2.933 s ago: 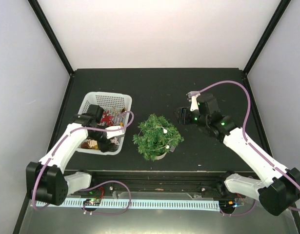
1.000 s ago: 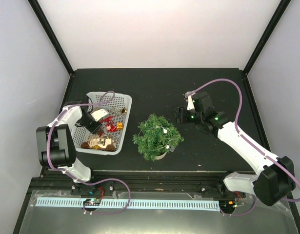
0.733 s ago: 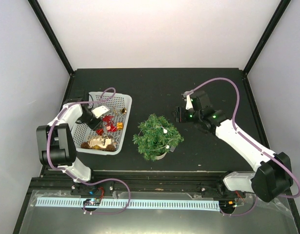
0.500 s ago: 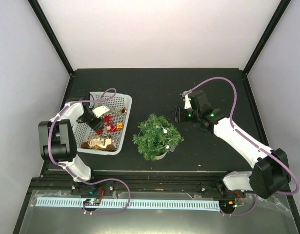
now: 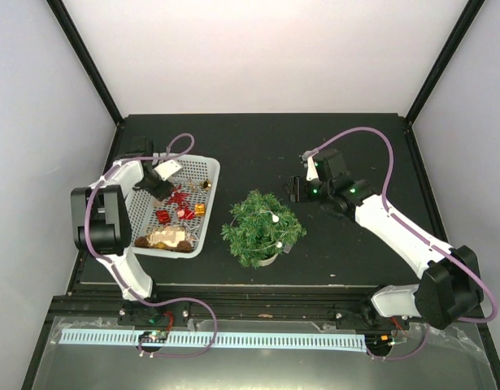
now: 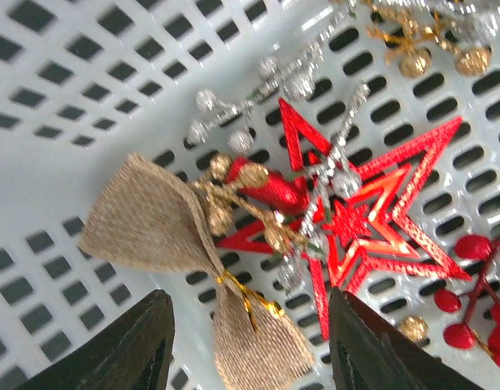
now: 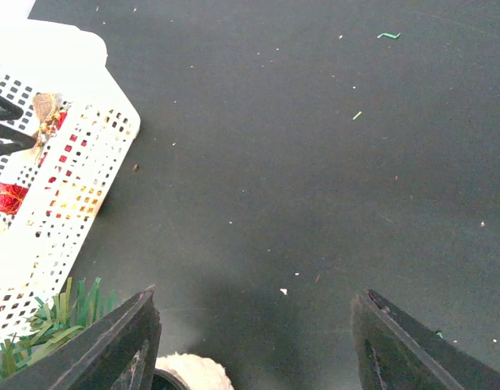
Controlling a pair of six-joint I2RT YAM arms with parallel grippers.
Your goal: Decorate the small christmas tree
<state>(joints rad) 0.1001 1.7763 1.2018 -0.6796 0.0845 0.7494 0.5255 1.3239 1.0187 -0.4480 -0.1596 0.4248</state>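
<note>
Black tabletop [image 5: 258,138] below. Left gripper [image 6: 250,345] stands parted astride a burlap bow [image 6: 148,227] in the white basket [image 5: 210,215] left of the small christmas tree [image 5: 262,223] — probably the chosen ornament. Right gripper [image 7: 254,341], spread and empty, hovers just beyond the tree's right side — out of the way.

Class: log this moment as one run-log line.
left hand: open over tan burlap bow in white perforated basket | right hand: open over black table | small green christmas tree: upright

The basket [image 5: 211,201] sits left of the small christmas tree [image 5: 262,227] on the table [image 5: 258,146], with ornaments [image 5: 183,213] lying inside it.
</note>
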